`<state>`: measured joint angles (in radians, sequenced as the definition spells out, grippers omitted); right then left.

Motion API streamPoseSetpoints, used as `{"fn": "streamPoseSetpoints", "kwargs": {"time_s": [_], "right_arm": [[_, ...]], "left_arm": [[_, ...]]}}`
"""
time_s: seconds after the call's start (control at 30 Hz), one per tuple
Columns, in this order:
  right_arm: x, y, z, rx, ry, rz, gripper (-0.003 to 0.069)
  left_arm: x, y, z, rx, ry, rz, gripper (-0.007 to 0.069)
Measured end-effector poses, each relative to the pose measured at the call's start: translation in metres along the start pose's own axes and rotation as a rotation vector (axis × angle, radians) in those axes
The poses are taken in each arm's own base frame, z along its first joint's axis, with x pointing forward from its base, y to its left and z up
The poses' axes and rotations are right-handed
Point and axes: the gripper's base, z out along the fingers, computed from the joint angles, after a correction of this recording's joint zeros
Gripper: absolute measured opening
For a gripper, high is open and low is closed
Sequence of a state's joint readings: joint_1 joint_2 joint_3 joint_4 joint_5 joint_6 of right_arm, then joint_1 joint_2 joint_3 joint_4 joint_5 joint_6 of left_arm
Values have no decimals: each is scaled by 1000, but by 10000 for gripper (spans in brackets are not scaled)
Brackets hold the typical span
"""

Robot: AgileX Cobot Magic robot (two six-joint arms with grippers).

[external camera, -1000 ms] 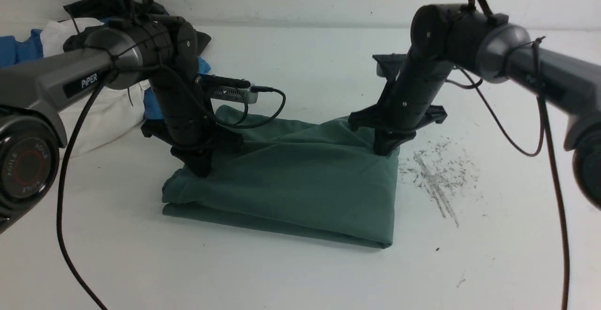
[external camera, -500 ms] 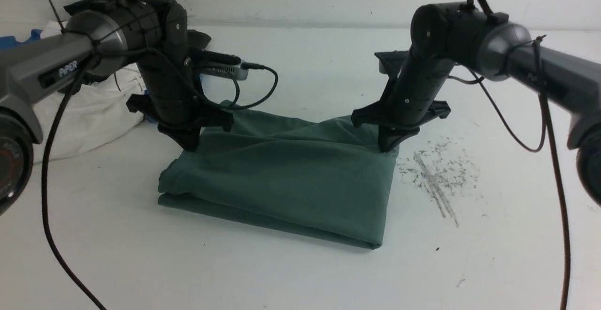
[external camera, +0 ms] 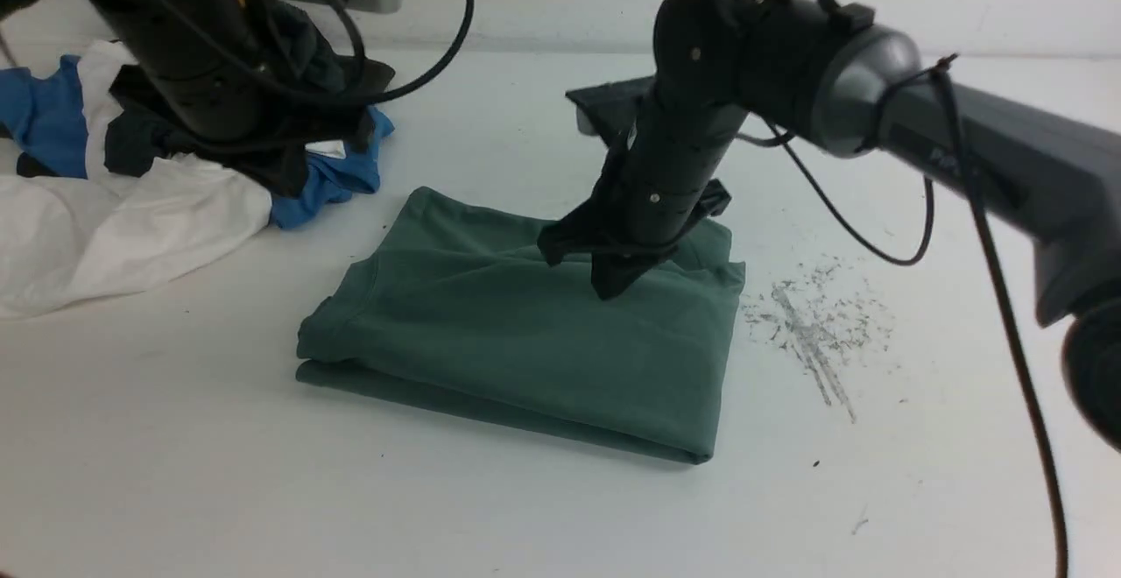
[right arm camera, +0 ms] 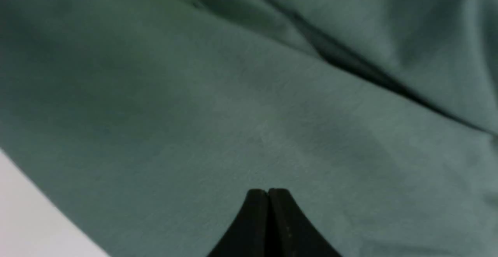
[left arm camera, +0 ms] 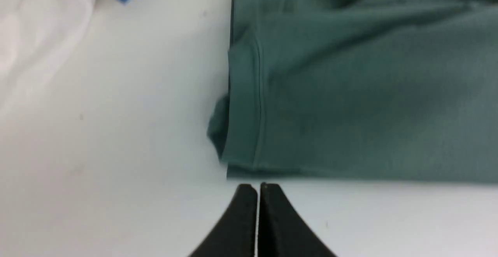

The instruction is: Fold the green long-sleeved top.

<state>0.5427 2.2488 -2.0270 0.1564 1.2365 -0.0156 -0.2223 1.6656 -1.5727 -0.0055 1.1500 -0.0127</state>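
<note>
The green top (external camera: pixel 525 341) lies at the centre of the desk (external camera: pixel 560 517) as a neat folded rectangle, so folding seems almost done. The right hand (external camera: pixel 613 285), pinched together and empty, is over its 1 o'clock part. The left hand (left arm camera: pixel 256 189), also together, holds nothing.

White counter (external camera: pixel 525 525) with a patch of dark scuff marks (external camera: pixel 814 333) on its right side. Far left: a heap of clothes, white garment (external camera: pixel 114 228) in front, blue garment (external camera: pixel 328 179) and dark garment (external camera: pixel 131 136) behind.
</note>
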Motion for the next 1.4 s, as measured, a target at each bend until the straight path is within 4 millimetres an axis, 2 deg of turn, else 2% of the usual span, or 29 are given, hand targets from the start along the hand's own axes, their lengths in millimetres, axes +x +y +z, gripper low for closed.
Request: {"fn": "streamPoseSetpoints", "kwargs": {"time_s": [0.07, 0.1, 0.17, 0.2, 0.23, 0.3, 0.47, 0.5, 0.53, 0.57, 0.7, 0.93, 1.07, 1.27, 1.37, 1.4], "right_arm": [[2, -3, 17, 5, 35, 12, -15], [2, -3, 21, 5, 42, 14, -15], [5, -6, 37, 9, 76, 18, -15], [5, -6, 40, 10, 81, 18, -15], [7, -8, 49, 18, 98, 16, -15], [9, -9, 52, 25, 103, 13, -15], [14, -12, 54, 55, 107, 7, -15], [15, -13, 55, 56, 108, 7, -15], [16, -13, 55, 61, 106, 5, -15], [17, -13, 55, 61, 107, 5, -15], [18, -14, 53, 70, 106, 0, -15], [24, -19, 49, 130, 122, -24, -15], [31, -23, 47, 169, 143, -34, -15], [42, -25, 40, 192, 168, -23, -15], [48, -25, 33, 197, 186, -17, -15], [52, -24, 25, 195, 190, -7, -15]], "left_arm": [[26, -2, -4, 23, 30, -12, -4], [28, -2, -8, 27, 20, -13, -4], [55, -5, -12, 67, 39, -35, -4], [60, -6, -13, 77, 41, -41, -4], [79, -9, -20, 108, 30, -58, -4], [97, -11, -23, 130, 35, -71, -4], [140, -15, -47, 186, -38, -98, -4], [141, -15, -50, 189, -46, -98, -4], [153, -17, -59, 212, -79, -105, -4], [156, -17, -60, 215, -80, -106, -4], [194, -21, -94, 269, -165, -99, -4], [235, -21, -129, 285, -259, -59, -4], [255, -21, -143, 290, -312, -42, -4], [267, -21, -152, 293, -369, -32, -4], [269, -21, -153, 293, -376, -31, -4], [269, -21, -153, 293, -377, -31, -4]]}}
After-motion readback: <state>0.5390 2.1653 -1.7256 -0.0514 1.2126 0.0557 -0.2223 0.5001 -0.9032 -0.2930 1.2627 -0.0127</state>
